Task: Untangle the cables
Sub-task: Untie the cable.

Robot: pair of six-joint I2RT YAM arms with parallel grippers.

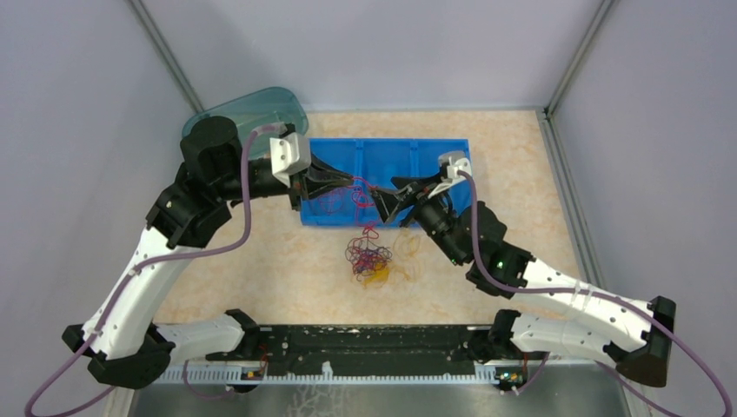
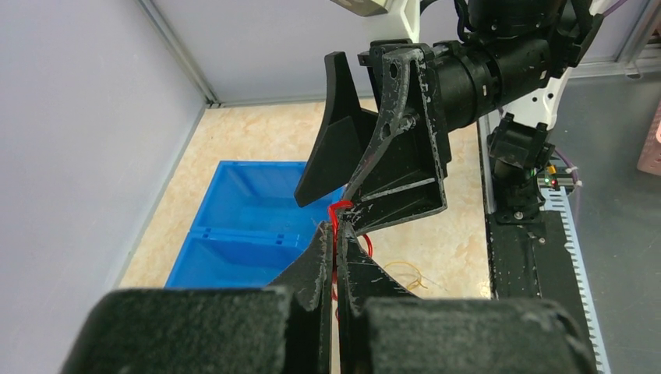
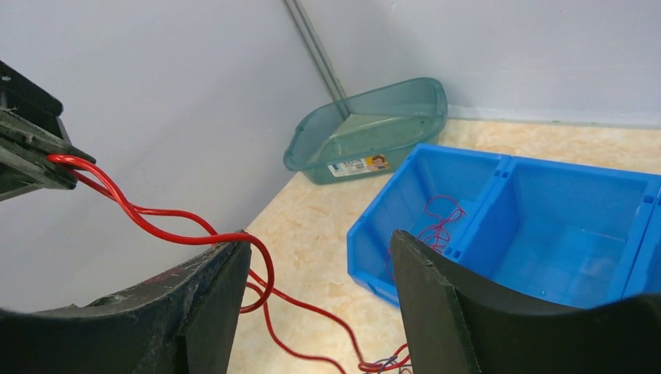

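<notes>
My left gripper (image 1: 355, 184) (image 2: 337, 231) is shut on a thin red cable (image 2: 336, 209) (image 3: 156, 216), held up over the blue bin (image 1: 434, 156). From there the red cable hangs down to a tangle of red, dark purple and yellow cables (image 1: 369, 257) on the table in front of the bin. My right gripper (image 1: 391, 196) (image 3: 316, 269) stands open a little to the right of and below the left gripper's tips. The red cable loops around its left finger (image 3: 206, 292). A thin reddish-purple cable (image 3: 440, 216) lies in the bin's left compartment.
A teal translucent tub (image 1: 252, 109) (image 3: 366, 132) stands at the back left against the wall. The blue bin (image 3: 561, 226) has several compartments. A loose yellow loop (image 2: 405, 273) lies on the table. Grey walls close in the left, back and right.
</notes>
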